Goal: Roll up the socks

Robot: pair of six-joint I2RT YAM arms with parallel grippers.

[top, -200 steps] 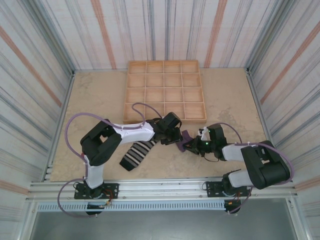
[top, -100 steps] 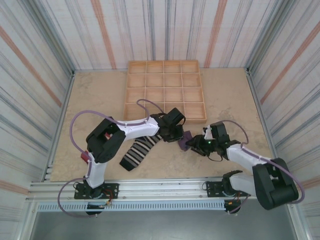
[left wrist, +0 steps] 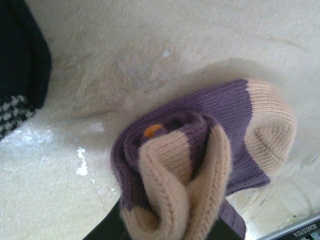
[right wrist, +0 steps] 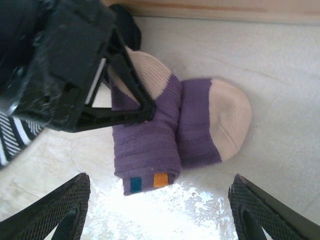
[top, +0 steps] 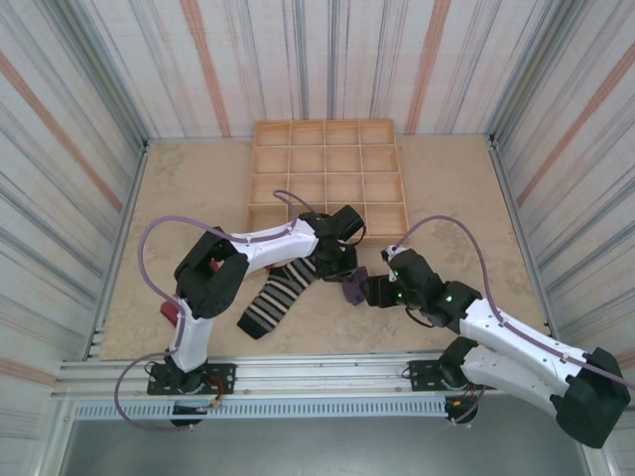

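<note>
Clamping the rolled purple sock (right wrist: pixel 150 145) by its tan end, the left gripper (top: pixel 340 260) is nearly closed; the right gripper (right wrist: pixel 159 185) gapes wide, empty, the sock just ahead of it.

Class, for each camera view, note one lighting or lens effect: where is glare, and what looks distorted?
Right wrist: blown-out glare on the table below the purple sock; left wrist: smaller glare patches left of that sock; top external: even light, walls splaying outward as with a wide lens.
</note>
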